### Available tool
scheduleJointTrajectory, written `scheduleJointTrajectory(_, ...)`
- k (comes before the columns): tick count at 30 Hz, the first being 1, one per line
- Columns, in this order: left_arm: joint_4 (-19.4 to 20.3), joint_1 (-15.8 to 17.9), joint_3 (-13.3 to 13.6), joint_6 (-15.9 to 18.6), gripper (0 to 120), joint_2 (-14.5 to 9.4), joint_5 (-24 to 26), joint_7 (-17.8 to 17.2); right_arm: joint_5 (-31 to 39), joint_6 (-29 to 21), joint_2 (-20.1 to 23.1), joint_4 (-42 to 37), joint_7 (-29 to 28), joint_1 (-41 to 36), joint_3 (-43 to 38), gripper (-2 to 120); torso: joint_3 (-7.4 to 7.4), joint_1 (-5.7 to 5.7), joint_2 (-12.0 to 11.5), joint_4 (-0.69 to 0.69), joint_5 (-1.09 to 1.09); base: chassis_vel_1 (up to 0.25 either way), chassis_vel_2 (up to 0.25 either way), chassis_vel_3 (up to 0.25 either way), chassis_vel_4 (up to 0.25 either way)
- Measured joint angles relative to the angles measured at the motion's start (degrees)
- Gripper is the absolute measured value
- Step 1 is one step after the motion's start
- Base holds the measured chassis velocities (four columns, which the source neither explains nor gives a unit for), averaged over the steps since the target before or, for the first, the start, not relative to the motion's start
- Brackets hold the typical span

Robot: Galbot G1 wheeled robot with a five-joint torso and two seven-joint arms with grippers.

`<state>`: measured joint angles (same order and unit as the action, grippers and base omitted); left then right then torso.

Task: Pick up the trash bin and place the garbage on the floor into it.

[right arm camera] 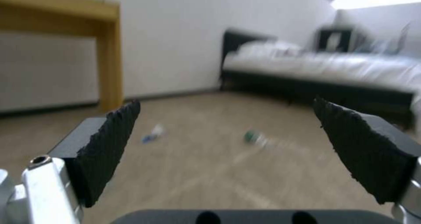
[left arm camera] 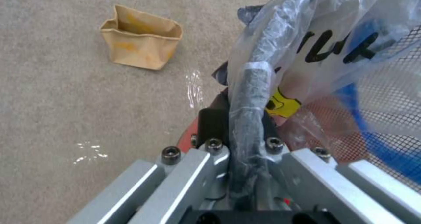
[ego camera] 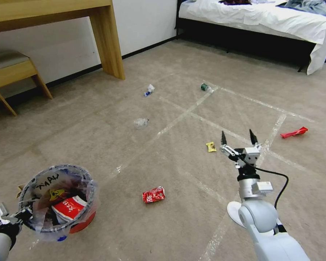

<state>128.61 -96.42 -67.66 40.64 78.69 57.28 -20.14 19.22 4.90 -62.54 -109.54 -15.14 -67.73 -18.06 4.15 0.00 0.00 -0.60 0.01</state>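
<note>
Left gripper [ego camera: 23,214] jaws clamp red trash bin [ego camera: 81,221] rim; right gripper [ego camera: 238,139], jaws wide open, should centre squarely over yellow wrapper [ego camera: 210,146].

A pale grey-white jointed right arm [ego camera: 259,214] trailing a black cable [ego camera: 279,181], its silver right gripper [ego camera: 237,137] tipped with black ridged pads [right arm camera: 110,148].

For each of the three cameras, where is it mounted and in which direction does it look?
Head view: high, looking forward and down at the floor; both arms show.
Left wrist view: looks along the left gripper, shut on the trash bin rim, toward a brown paper bag.
Right wrist view: between the open right gripper fingers, level toward the bed.
Shared: head and right wrist see the green-labelled bottle.
</note>
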Motion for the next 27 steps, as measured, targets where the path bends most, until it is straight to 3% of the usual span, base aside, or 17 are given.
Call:
scheduleJointTrajectory(1,-0.11,0.19,0.16,0.0,1,-0.09,-0.02,-0.01,4.16,-5.5,1.94,-0.57,-1.9,2.11,2.59,100,0.0,0.0,0.0,-0.01,-0.01,0.0,0.0,0.0,0.0)
scheduleJointTrajectory(2,-0.11,0.19,0.16,0.0,1,-0.09,-0.02,-0.01,4.16,-5.5,1.94,-0.57,-1.9,2.11,2.59,100,0.0,0.0,0.0,-0.01,-0.01,0.0,0.0,0.0,0.0)
scheduleJointTrajectory(3,-0.27,0.35,0.25,0.0,1,-0.17,-0.01,-0.02,8.14,-10.6,3.52,-1.23,-3.92,4.07,5.21,100,0.0,0.0,0.0,-0.02,-0.03,0.0,0.0,0.0,0.0)
scheduleJointTrajectory(4,-0.27,0.35,0.25,0.0,1,-0.17,-0.01,-0.02,8.14,-10.6,3.52,-1.23,-3.92,4.07,5.21,100,0.0,0.0,0.0,-0.02,-0.03,0.0,0.0,0.0,0.0)
scheduleJointTrajectory(6,-0.6,0.53,0.25,0.0,1,-0.38,-0.02,-0.05,17.16,-21.27,6.54,-1.97,-8.86,9.73,13.27,100,0.0,0.0,0.0,0.0,-0.01,0.0,0.0,0.0,0.0)
scheduleJointTrajectory(7,-0.6,0.53,0.25,0.0,1,-0.38,-0.02,-0.05,17.16,-21.27,6.54,-1.97,-8.86,9.73,13.27,100,0.0,0.0,0.0,0.0,-0.01,0.0,0.0,0.0,0.0)
scheduleJointTrajectory(8,-0.7,0.57,0.15,0.0,1,-0.31,-0.01,-0.05,21.73,-24.82,6.78,-1.53,-11.03,12.38,16.6,100,0.0,0.0,0.0,0.0,-0.04,0.0,0.0,0.0,0.0)
scheduleJointTrajectory(12,-0.77,0.56,-0.08,0.0,1,0.0,-0.04,-0.08,28.95,-30.7,5.95,0.19,-13.68,16.51,21.75,100,0.0,0.0,0.0,-0.01,-0.01,0.0,0.0,0.0,0.0)
scheduleJointTrajectory(13,-0.85,0.48,-0.2,0.0,1,0.29,-0.15,-0.07,34.75,-35.82,3.73,1.9,-16.69,19.45,25.06,100,0.0,0.0,0.0,-0.02,-0.04,0.0,0.0,0.0,0.0)
scheduleJointTrajectory(14,-0.85,0.48,-0.2,0.0,1,0.29,-0.15,-0.07,34.75,-35.82,3.73,1.9,-16.69,19.45,25.06,100,0.0,0.0,0.0,-0.02,-0.04,0.0,0.0,0.0,0.0)
scheduleJointTrajectory(16,-0.98,0.32,-0.33,0.0,1,0.47,-0.38,-0.07,39.98,-41.05,0.16,4.57,-20.35,22.48,28.63,100,0.01,0.0,0.0,0.0,-0.02,0.0,0.0,0.0,0.0)
scheduleJointTrajectory(20,-1.18,0.2,-0.53,-0.01,1,0.49,-0.47,-0.08,42.58,-43.78,-3.75,9.14,-22.65,25.86,32.33,100,0.0,0.0,0.0,0.0,-0.03,0.0,0.0,0.0,0.0)
scheduleJointTrajectory(22,-1.43,0.15,-0.67,-0.07,1,0.67,-0.61,-0.07,43.25,-45.68,-7.29,15.15,-23.44,28.77,35.49,100,0.0,0.0,0.0,-0.01,-0.02,0.0,0.0,0.0,0.0)
scheduleJointTrajectory(27,-1.9,-0.02,-0.76,-0.22,1,0.99,-0.98,-0.05,40.84,-46.69,-10.19,22.89,-22.46,30.33,37.7,100,0.0,0.0,0.0,-0.01,-0.03,0.0,0.0,0.0,0.0)
